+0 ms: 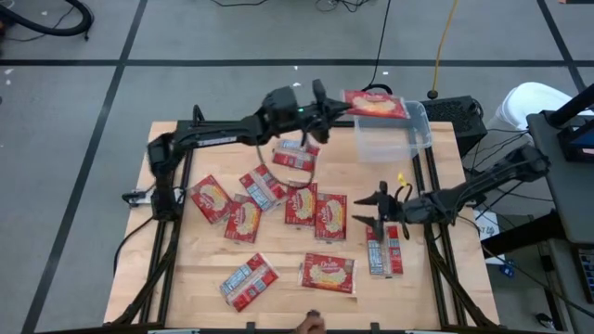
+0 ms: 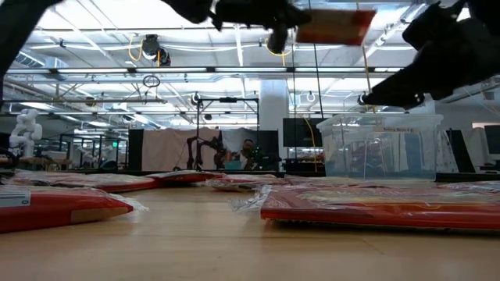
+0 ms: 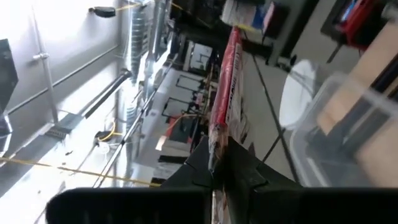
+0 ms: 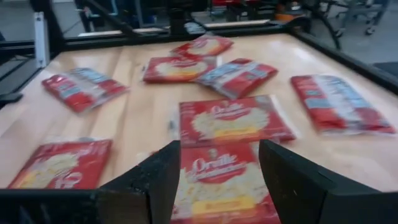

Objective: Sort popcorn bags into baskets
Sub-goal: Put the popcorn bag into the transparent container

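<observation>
Red popcorn bags (image 1: pixel 329 216) w/ cream-yellow popcorn pics; clear tub (image 1: pixel 394 139).

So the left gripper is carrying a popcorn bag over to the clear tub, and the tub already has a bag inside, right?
Not quite. The left gripper does hold a popcorn bag by the clear tub, but the high view shows the tub empty.
</observation>
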Robot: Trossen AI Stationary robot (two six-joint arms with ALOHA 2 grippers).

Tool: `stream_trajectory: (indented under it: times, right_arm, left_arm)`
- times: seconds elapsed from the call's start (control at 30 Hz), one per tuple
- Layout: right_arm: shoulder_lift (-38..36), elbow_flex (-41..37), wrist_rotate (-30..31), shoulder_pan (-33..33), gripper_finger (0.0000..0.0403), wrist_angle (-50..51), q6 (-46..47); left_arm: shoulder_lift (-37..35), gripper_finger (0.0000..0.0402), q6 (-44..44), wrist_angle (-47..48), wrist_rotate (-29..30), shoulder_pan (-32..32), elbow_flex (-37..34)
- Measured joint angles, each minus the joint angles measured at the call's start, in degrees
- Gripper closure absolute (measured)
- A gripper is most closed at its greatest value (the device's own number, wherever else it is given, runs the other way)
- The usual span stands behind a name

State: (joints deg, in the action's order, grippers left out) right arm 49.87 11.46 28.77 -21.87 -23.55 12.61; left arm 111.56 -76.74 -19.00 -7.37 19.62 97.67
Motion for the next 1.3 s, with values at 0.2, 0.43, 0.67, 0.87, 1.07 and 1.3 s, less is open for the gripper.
stream_trajectory:
  times: [0.2,0.43,0.67,0.87,1.07,1.3]
  right_arm:
    - [3.5,0.0,4.4,-4.7,0.0195,-0.6,2.4]
    - [4.3,0.0,6.1,-9.4,0.0195,-0.4,5.7]
    - [4.3,0.0,5.9,-13.9,0.0195,0.3,10.5]
    - [4.3,0.0,5.9,-15.7,0.0195,0.5,12.2]
    - [4.3,0.0,5.9,-15.8,0.0195,1.0,12.2]
    - [4.3,0.0,5.9,-15.8,0.0195,1.2,12.2]
  left_arm:
    - [11.4,0.0384,-12.4,0.7,3.6,0.2,10.1]
    - [21.1,0.0372,-25.7,1.0,4.9,0.7,16.6]
    - [22.4,0.0367,-26.8,4.3,1.6,1.6,16.7]
    - [22.4,0.0366,-21.7,6.9,-0.8,2.8,16.7]
    - [22.4,0.0365,-18.6,5.6,-3.3,2.9,16.7]
    - [22.4,0.0364,-15.6,10.9,-3.2,2.9,16.7]
